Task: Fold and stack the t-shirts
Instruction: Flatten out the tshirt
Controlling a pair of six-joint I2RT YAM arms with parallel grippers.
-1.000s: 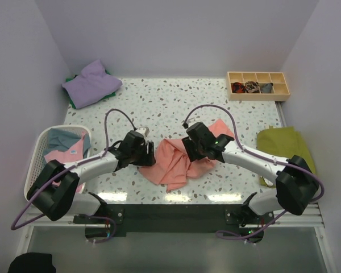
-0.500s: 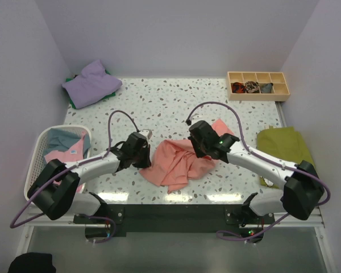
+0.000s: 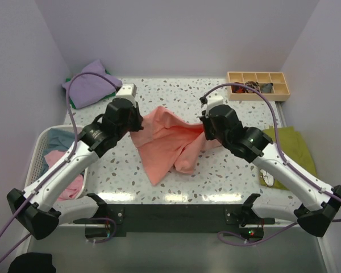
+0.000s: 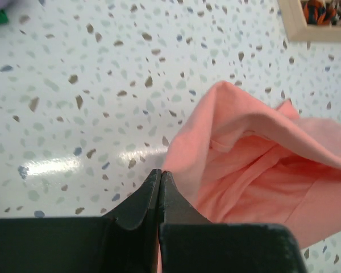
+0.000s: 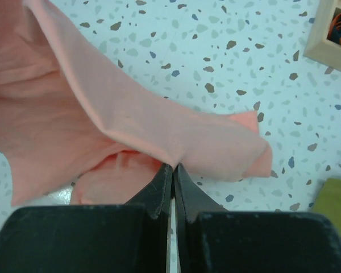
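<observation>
The salmon-pink t-shirt [image 3: 167,139] hangs over the middle of the bench [image 3: 159,94]. Its upper edge is strung between my two arms and its lower part sags in a bunched, twisted tongue toward the near edge. My left tool [image 4: 160,177] is clenched on one end of that edge, with a sliver of pink cloth showing between the closed jaws. My right tool [image 5: 173,170] is clenched on the other end, the fabric pinched right at its tips and a small corner sticking out past them.

I judge this to be the spreading step: the shirt is up off the bench but not yet flat, and no fold is made. The cloth between my tools is slack and doubled over itself, so I cannot tell which part of the garment each one holds.

Next I need to draw the two ends apart until the edge runs taut. Then I can drag the shirt down so the hanging part lays out smooth on bare bench, keeping both grips even so neither end slips.

The lavender shirt [image 3: 91,82] lies folded at the far left corner. A basket [image 3: 41,142] at the left holds more shirts. The wooden tray [image 3: 258,85] sits well apart at the far right.
</observation>
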